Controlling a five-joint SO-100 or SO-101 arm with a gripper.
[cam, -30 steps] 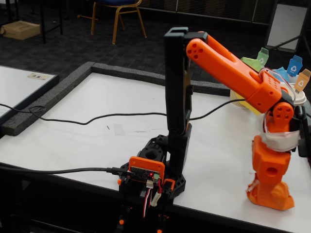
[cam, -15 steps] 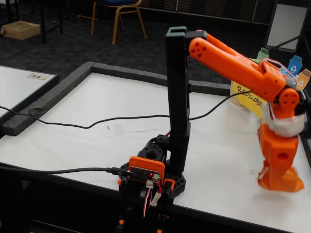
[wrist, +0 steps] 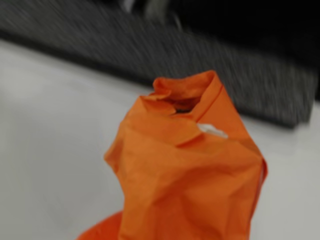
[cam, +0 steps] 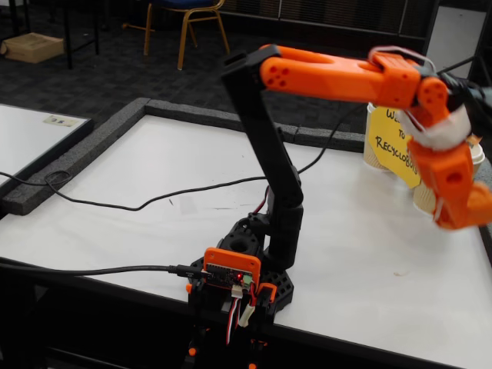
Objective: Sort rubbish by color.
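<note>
An orange crumpled paper wad with a bit of white tape fills the lower middle of the wrist view, close to the camera and off the white table. In the fixed view my gripper hangs in the air at the far right, well above the table and in front of the paper cups. It is shut on the orange wad, which blends with the orange gripper body there. The fingers themselves are not clear in the wrist view. The green and blue wads are out of view.
A yellow sign leans on ribbed tan paper cups at the back right. A black cable crosses the white table. A grey foam border edges the table. The arm's base stands at the front edge.
The arm has stretched out and risen. My gripper went from low on the table at the right to high in the air near the cups, carrying the orange wad.
</note>
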